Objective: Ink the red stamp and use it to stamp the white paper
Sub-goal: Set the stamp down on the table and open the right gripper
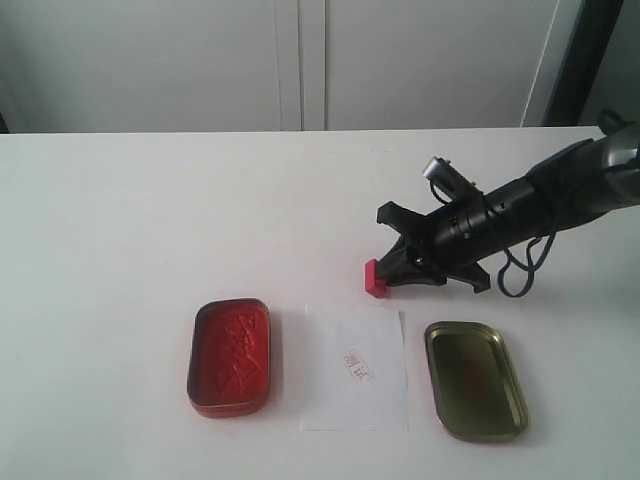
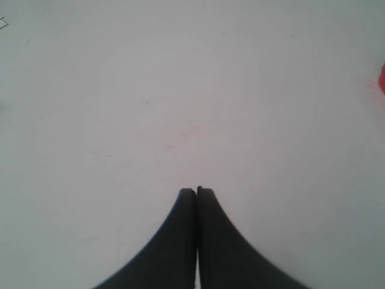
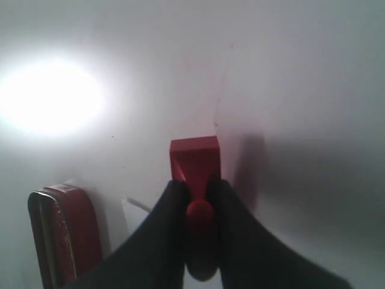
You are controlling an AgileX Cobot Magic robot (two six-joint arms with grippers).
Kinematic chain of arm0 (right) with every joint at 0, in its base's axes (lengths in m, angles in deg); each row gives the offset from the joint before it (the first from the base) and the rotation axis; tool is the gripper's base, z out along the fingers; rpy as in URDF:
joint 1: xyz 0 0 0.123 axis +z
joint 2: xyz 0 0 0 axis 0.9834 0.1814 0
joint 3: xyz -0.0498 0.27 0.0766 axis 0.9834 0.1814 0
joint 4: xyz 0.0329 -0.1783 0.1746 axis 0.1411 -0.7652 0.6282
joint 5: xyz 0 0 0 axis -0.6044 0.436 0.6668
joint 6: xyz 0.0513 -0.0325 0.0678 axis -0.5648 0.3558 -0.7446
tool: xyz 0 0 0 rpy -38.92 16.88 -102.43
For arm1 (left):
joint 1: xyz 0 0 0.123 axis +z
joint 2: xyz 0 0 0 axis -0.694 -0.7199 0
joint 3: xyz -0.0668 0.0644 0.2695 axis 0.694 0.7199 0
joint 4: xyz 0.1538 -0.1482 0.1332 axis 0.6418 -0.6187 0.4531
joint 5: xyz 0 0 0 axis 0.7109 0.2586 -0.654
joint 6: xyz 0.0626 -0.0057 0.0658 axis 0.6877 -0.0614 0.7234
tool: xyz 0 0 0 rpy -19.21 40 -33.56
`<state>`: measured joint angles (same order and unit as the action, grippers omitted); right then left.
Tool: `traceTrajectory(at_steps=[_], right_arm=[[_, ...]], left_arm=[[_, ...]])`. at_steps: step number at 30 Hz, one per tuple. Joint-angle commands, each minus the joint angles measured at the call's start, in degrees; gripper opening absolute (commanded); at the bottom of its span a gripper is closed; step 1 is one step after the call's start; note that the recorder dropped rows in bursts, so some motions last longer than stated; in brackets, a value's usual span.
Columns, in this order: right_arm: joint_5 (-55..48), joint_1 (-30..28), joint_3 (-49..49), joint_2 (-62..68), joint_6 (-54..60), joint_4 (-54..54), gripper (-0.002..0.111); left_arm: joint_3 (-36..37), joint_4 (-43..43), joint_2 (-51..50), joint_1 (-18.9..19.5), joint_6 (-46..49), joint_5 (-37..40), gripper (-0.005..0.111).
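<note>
You're looking at a lab-style robot bench: bare white tabletop (image 1: 150, 220), plain pale wall panels (image 1: 300, 60) behind, black robot arm (image 1: 520, 205) over it.

A white table (image 1: 150, 220) fills most of the exterior view, its far edge running straight across. Behind it stands a pale wall (image 1: 140, 60) of flat panels split by vertical seams (image 1: 300, 60). A dark post (image 1: 585, 55) slants beyond the far right corner. Bright glare (image 3: 51, 93) lies on the tabletop
</note>
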<state>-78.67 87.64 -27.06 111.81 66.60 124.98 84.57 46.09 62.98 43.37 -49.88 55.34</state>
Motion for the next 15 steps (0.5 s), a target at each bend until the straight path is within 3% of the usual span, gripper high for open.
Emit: traceTrajectory(at_steps=[1, 6, 15], right_arm=[[0.46, -0.3, 0.24, -0.06, 0.67, -1.75, 0.027], [1.19, -0.3, 0.24, -0.06, 0.29, -1.75, 0.043], [3.7, -0.3, 0.24, -0.17, -2.94, -4.27, 0.054]], left_arm=[[0.59, -0.14, 0.23, -0.16, 0.0, 0.54, 0.0], [0.59, -0.14, 0.23, -0.16, 0.0, 0.54, 0.0], [0.59, -0.14, 0.23, -0.16, 0.0, 0.54, 0.0]])
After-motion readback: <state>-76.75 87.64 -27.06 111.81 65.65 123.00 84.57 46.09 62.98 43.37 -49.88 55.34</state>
